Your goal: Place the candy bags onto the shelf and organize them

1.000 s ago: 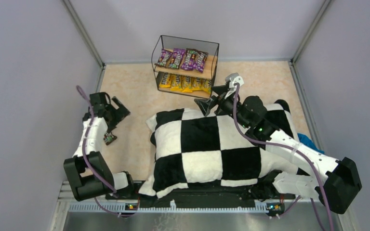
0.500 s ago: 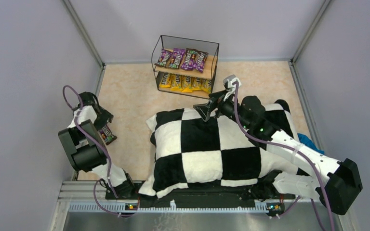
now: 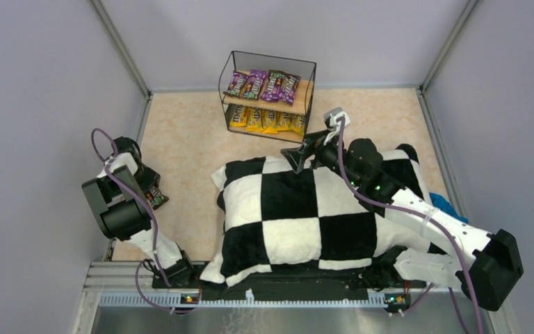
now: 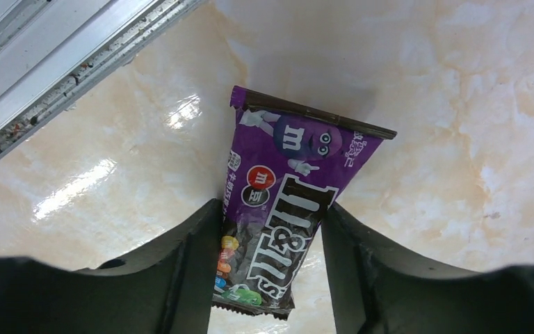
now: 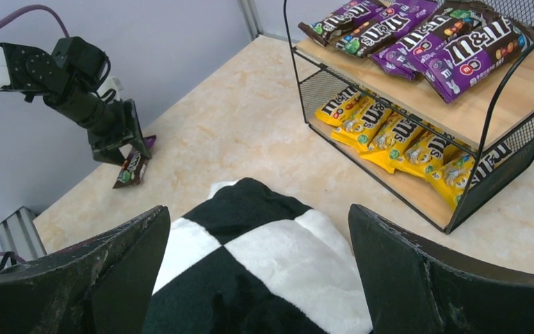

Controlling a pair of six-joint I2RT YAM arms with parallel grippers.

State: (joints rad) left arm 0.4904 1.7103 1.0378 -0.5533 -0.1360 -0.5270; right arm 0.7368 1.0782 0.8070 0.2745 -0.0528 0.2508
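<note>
At the near left of the pale marbled table (image 3: 188, 132), a glossy purple candy bag (image 4: 292, 188) lies flat between the fingers of your left pincer (image 4: 271, 209). They seem to touch its edges, but whether they pinch firmly I cannot tell. Over the black-and-white checkered cushion (image 3: 285, 209) your right pincer (image 5: 257, 216) stands spread. This step looks like the pickup; next you should lift the bag to the far black wire shelf with wooden boards (image 5: 521, 83).

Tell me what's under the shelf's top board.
Yellow candy bags in a row on the shelf's lower board. The top board, carrying purple bags, hides their far ends and anything behind them.
</note>
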